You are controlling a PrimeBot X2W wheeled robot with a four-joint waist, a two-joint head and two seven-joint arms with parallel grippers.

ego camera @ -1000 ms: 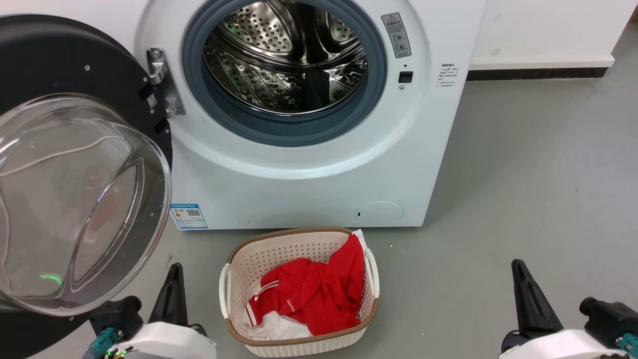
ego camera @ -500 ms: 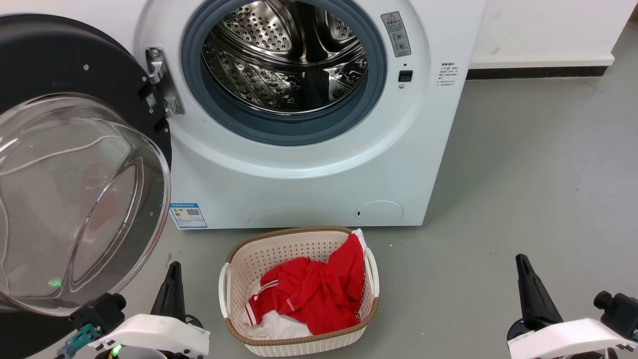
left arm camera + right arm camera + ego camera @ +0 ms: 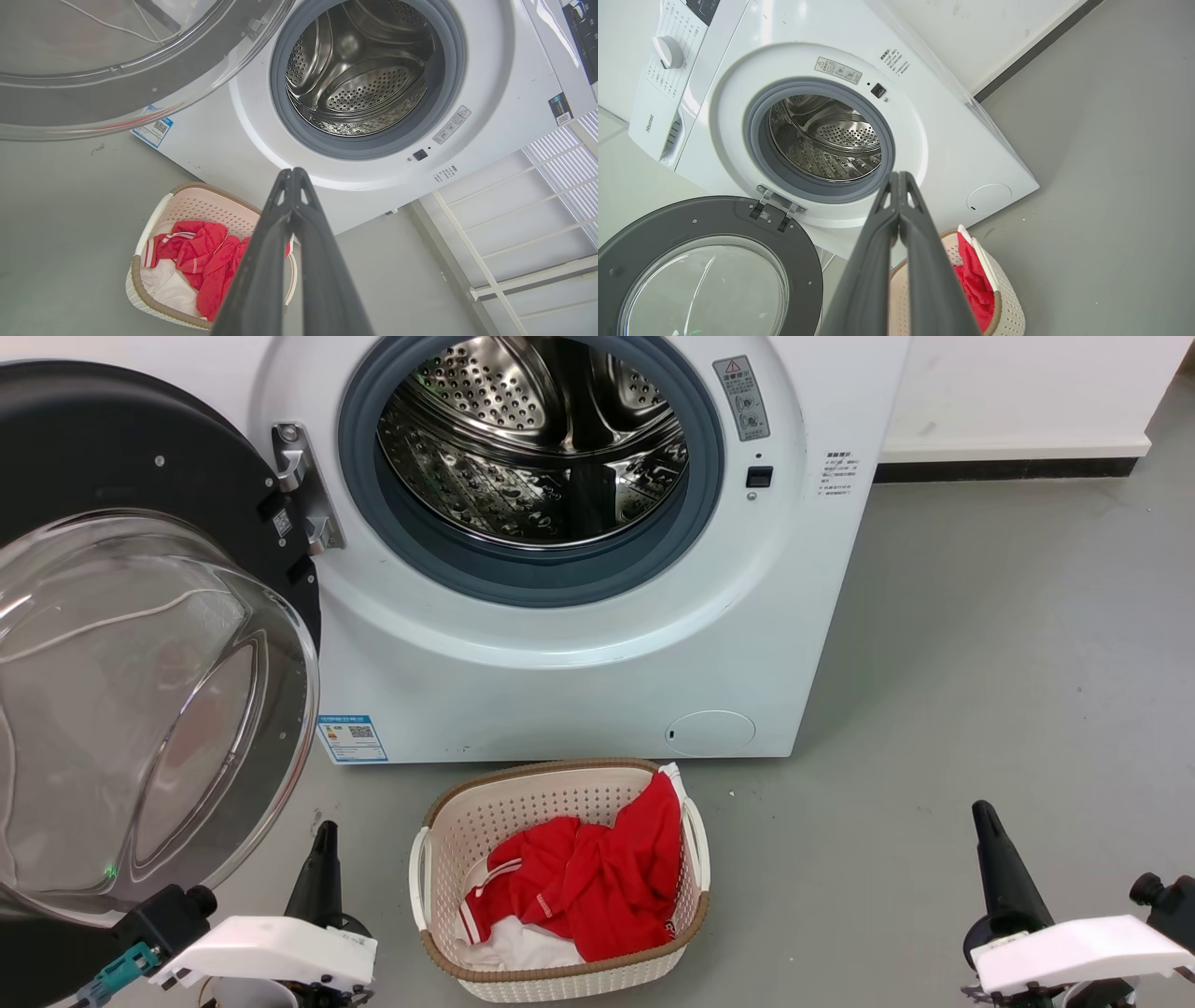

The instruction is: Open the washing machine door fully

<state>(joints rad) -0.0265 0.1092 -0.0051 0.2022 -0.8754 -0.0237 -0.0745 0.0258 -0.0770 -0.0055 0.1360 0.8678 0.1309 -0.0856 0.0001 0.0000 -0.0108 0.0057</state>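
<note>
The white washing machine faces me with its steel drum uncovered. Its round black door, with a bulging clear glass bowl, hangs swung out wide on the left-side hinge. My left gripper is shut and holds nothing, low at the left just below the door's glass and apart from it. At the lower right my right gripper is also shut and bare, well away from the machine.
A beige perforated laundry basket with red and white clothes stands on the grey floor before the machine, between my two grippers. A white wall with a dark skirting runs behind at the right.
Both grippers have turned somewhat but are still in much the same place. The door, machine and basket stay where they were.
</note>
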